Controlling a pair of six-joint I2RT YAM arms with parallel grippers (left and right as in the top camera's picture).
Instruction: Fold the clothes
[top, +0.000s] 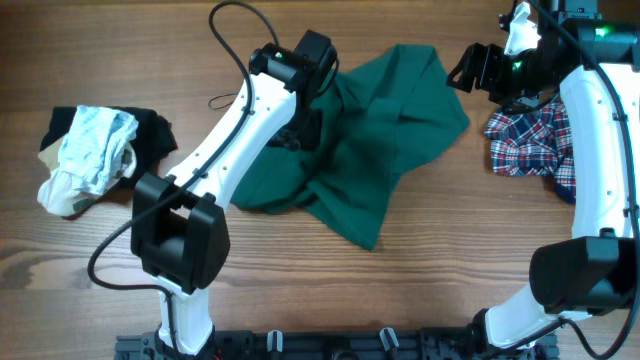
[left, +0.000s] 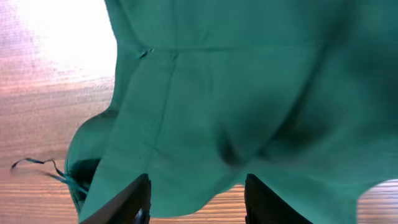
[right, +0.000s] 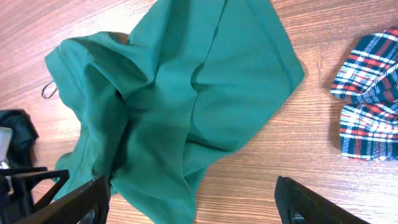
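We find bare table (top: 440, 270) open along the near edge, and a narrow strip of wood free between the green garment (top: 390, 140) and the plaid cloth (top: 525, 140). The left arm (top: 235, 130) crosses the green garment's left side. A heap of light and dark clothes (top: 90, 160) blocks the far left.

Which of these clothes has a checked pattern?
The red, white and navy plaid cloth beside the right arm; the crumpled green garment and pale blue-white bundle lack checks.

Wooden table (top: 420, 290), brown grain running left to right
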